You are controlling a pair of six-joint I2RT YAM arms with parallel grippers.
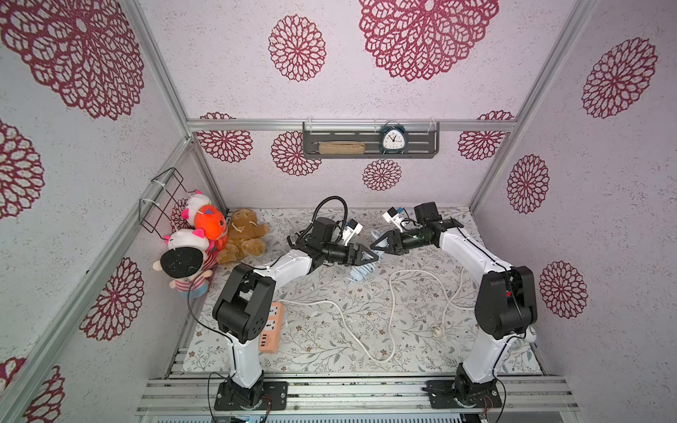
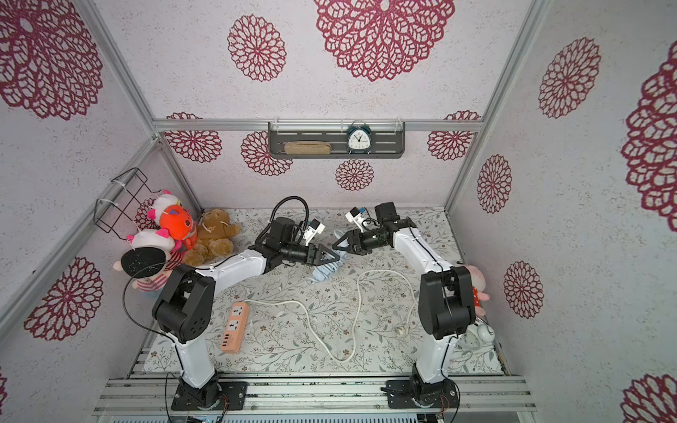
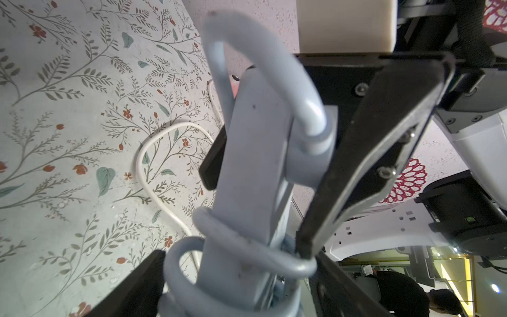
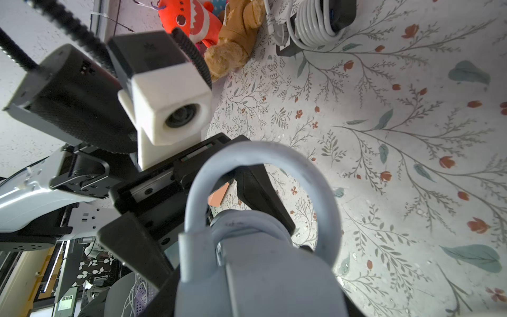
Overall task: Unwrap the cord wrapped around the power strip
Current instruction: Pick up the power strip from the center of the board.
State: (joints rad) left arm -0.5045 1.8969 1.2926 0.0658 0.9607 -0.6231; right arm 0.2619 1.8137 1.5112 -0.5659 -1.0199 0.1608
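The right gripper (image 1: 376,246) is clamping the pale blue power strip (image 3: 252,153), with the cord (image 3: 299,87) looping around it. The left gripper (image 1: 370,256) is straddling the strip; whether it is gripping cannot be told.

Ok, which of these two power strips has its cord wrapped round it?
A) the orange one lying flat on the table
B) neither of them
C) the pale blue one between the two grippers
C: the pale blue power strip has its blue cord looped round it, while the orange power strip has its white cord trailing loose over the table.
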